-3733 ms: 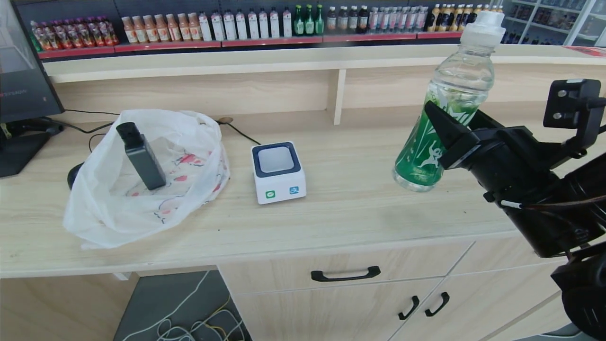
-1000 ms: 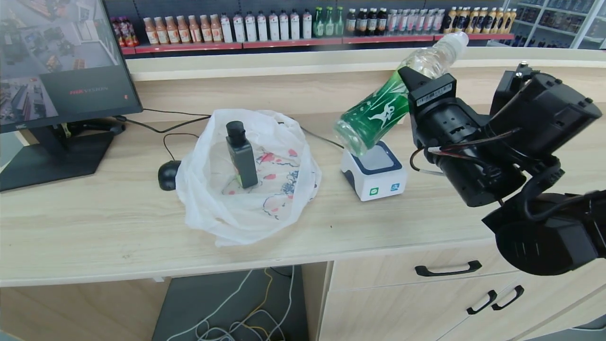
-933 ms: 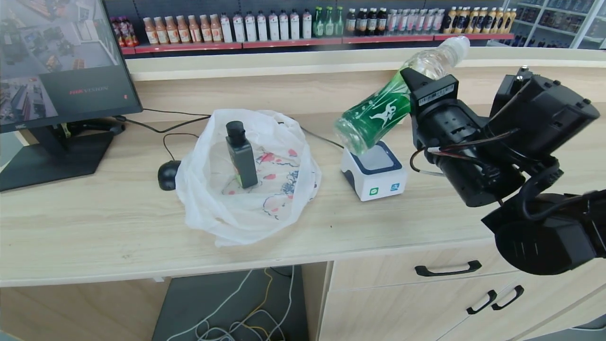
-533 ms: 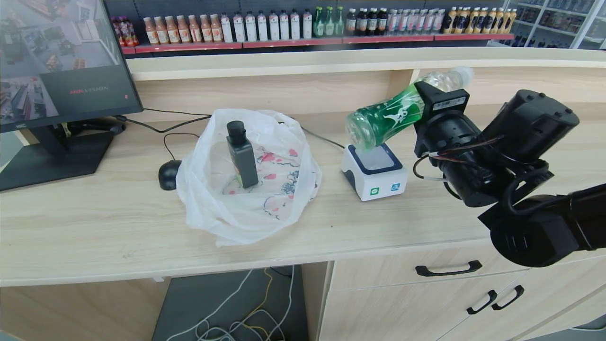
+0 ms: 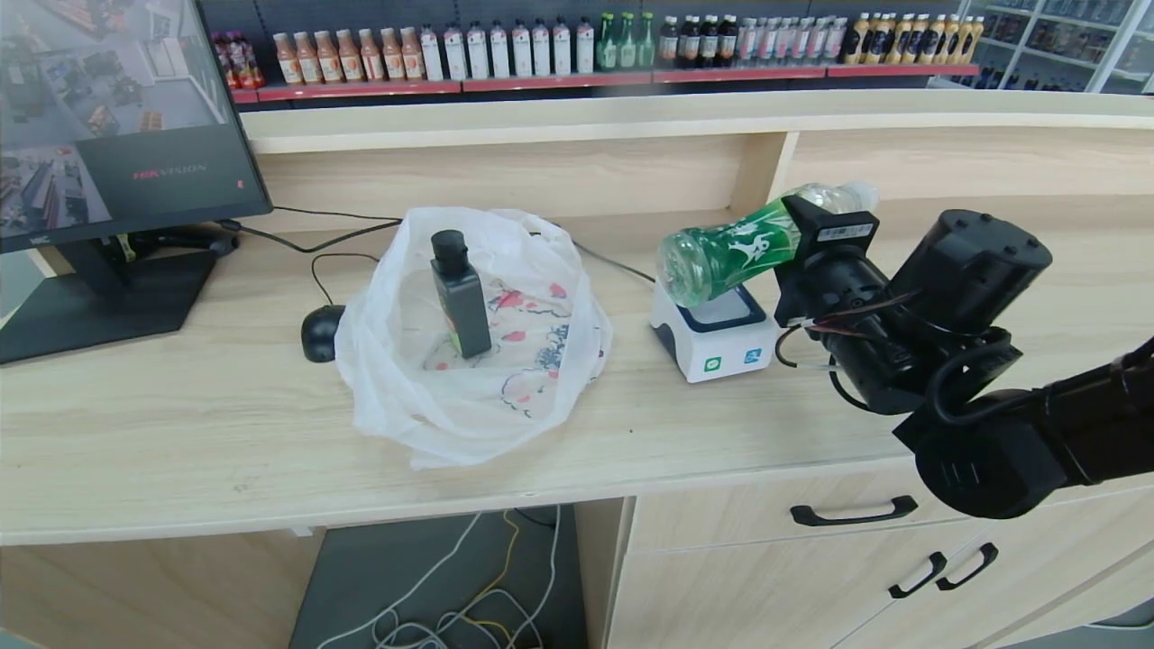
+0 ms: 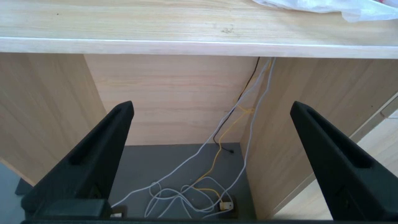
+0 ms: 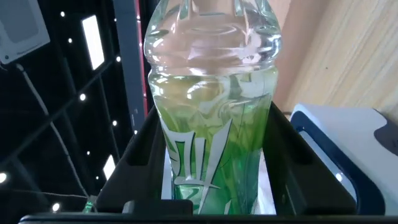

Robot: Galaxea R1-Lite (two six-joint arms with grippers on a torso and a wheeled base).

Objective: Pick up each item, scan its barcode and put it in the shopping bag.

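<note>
Right claw (image 5: pixel 797 236) is clamped on the green bottle (image 5: pixel 727 253), holding it sideways just over the scanner (image 5: pixel 717 341). Black bottle (image 5: pixel 461 297) stands in the shopping bag (image 5: pixel 397 388). Left claw (image 6: pixel 211 149) hangs spread open below the worktop (image 6: pixel 124 25).

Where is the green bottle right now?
In the head view, the green bottle lies nearly on its side in the right hand, right of centre, its base over the white scanner, to the right of the shopping bag.
</note>
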